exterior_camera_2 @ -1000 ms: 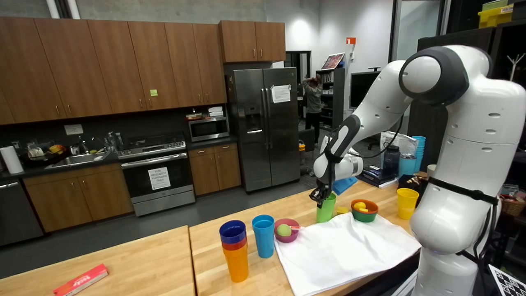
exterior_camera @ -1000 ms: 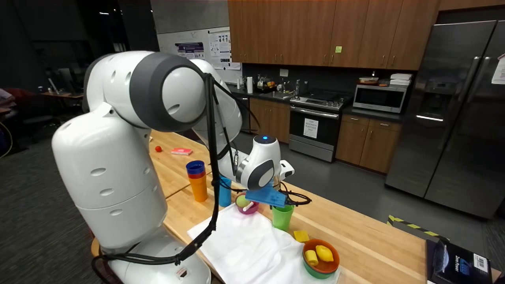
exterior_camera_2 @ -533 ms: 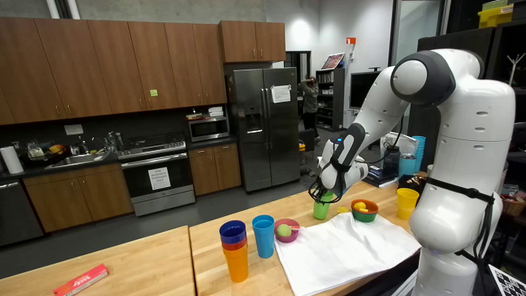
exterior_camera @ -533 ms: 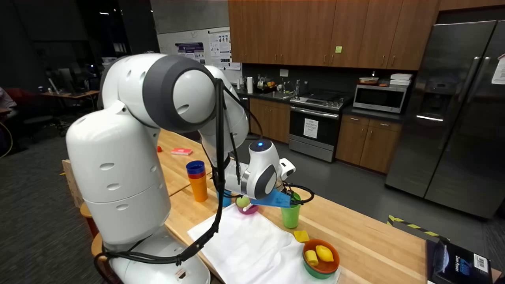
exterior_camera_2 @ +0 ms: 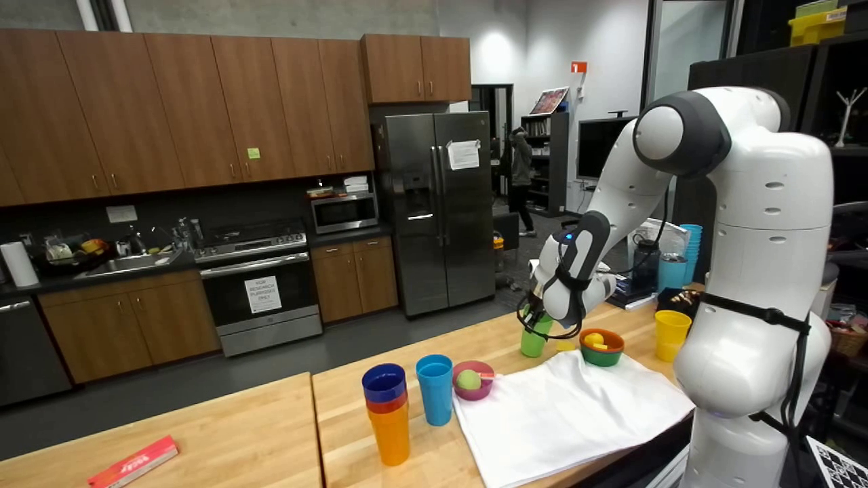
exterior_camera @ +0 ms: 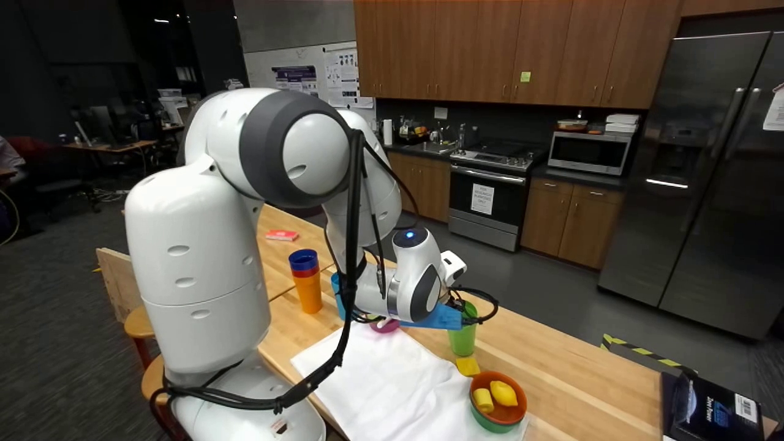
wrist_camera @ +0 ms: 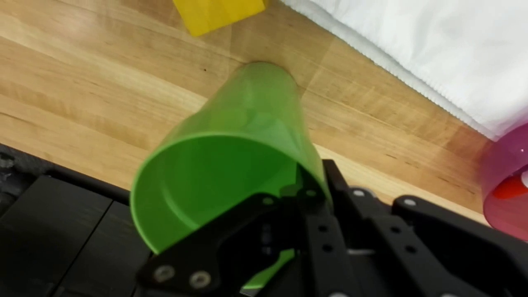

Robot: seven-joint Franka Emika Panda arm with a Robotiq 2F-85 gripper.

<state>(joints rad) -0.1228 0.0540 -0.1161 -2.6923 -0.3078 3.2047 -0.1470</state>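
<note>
Pinching the rim of the green cup (wrist_camera: 235, 165), the gripper (wrist_camera: 319, 183) has one black finger inside the mouth and one outside, its jaws clamped on the thin wall between them. Seen in the wrist view, that grip sits at about three o'clock on the mouth. The cup is standing on the wooden table (exterior_camera: 569, 373) or low over it, mouth up and perhaps leaning a little; I cannot tell whether its base touches the wood. From the cup, in the same wrist view, a yellow block (wrist_camera: 218, 14) lies near at twelve o'clock, a white cloth (wrist_camera: 445, 53) at two and a magenta bowl (wrist_camera: 501, 159) farther off at three.

It looks like moulded plastic, so probably light, fairly stiff and hard to break, though a strong squeeze might bow the wall. The glossy surface could be slippery, and with the hold all on one side the cup may tilt or swing about the fingers. The rim seems the best place to take hold: it is thin, and the mouth gives room for a finger.

In looks the cup is plain lime green, round, wide at the mouth and narrower at the base, shiny with pale streaks outside, deeper in colour inside, with a faint curved line along the inner wall.
</note>
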